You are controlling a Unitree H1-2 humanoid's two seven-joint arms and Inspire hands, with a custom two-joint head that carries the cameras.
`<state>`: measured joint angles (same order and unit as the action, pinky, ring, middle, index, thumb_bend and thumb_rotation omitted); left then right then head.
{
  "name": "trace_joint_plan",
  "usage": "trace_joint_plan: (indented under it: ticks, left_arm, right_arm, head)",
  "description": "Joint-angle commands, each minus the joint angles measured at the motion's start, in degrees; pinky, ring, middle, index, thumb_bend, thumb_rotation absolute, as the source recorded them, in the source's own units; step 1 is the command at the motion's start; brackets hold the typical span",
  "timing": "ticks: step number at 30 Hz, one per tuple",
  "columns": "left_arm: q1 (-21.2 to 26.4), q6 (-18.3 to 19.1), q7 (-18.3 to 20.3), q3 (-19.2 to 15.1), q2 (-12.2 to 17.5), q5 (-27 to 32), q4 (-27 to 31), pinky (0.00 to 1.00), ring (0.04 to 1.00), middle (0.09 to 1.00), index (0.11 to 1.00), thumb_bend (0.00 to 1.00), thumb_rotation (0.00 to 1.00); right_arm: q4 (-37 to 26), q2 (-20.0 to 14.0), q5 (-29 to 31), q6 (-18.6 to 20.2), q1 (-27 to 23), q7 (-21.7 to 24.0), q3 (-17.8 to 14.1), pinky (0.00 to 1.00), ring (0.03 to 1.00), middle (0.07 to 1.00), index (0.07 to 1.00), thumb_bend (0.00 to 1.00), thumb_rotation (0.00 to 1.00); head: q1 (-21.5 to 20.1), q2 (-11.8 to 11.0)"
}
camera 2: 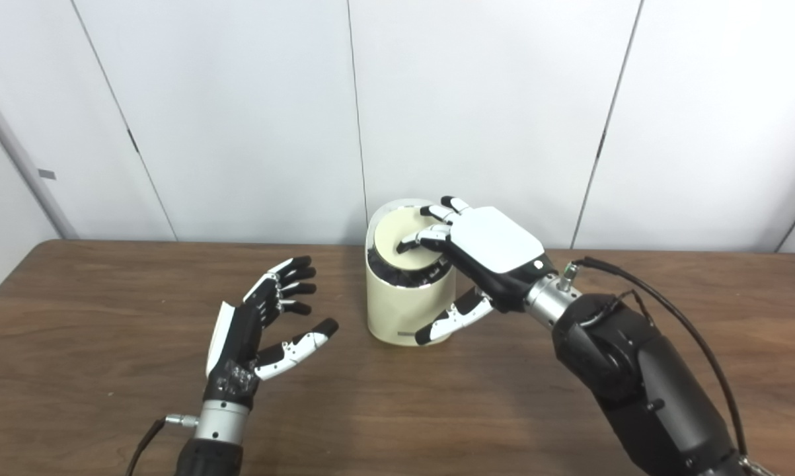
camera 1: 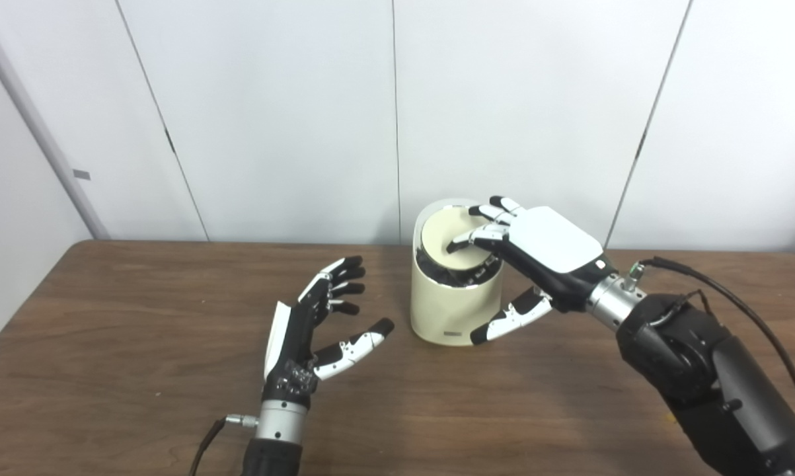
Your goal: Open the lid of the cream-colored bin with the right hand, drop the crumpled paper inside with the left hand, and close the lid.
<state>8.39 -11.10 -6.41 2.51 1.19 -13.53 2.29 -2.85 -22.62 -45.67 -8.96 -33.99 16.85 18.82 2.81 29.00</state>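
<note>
The cream-colored bin stands upright at the middle of the table. Its round lid is tilted, with a dark gap showing along its front edge. My right hand lies over the bin's top with its fingertips resting on the lid and its thumb hanging beside the bin's front right wall; it grips nothing. My left hand is open and empty, palm turned toward the bin, a short way left of it above the table. No crumpled paper is in view.
The brown wooden table reaches to a white panelled wall just behind the bin. A black cable loops over my right forearm.
</note>
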Motion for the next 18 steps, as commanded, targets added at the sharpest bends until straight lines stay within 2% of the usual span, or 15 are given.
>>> trace_joint_plan:
  ticks: [1,7,11,18]
  left_arm:
    - [0.8,-0.6,-0.2,-0.1,-0.2,-0.4,2.0,0.62,0.732,0.793,0.822,0.70,0.19]
    - [0.7,-0.3,0.0,0.0,-0.5,0.0,2.4,0.61,0.733,0.799,0.824,0.69,0.19]
    - [0.6,0.0,0.1,0.0,-0.5,-0.2,2.9,0.63,0.735,0.797,0.826,0.70,0.20]
    - [0.4,0.4,0.2,0.0,-0.6,-0.1,3.3,0.62,0.734,0.794,0.823,0.70,0.19]
  right_arm:
    - [-0.6,-0.3,0.1,-0.8,-0.6,0.0,0.2,1.00,0.939,0.754,0.753,0.83,0.48]
    - [0.7,-0.8,0.2,-2.5,-0.5,-0.5,1.2,1.00,0.925,0.736,0.739,0.82,0.48]
    - [0.2,-1.2,-0.9,-1.1,-1.0,1.7,2.3,1.00,0.924,0.739,0.741,0.81,0.51]
    - [0.0,-1.6,-1.3,-0.6,-1.3,2.9,3.1,1.00,0.910,0.729,0.734,0.83,0.53]
  head:
    - [0.1,0.1]
    - [0.2,0.4]
    - [0.3,0.8]
    - [0.4,1.1]
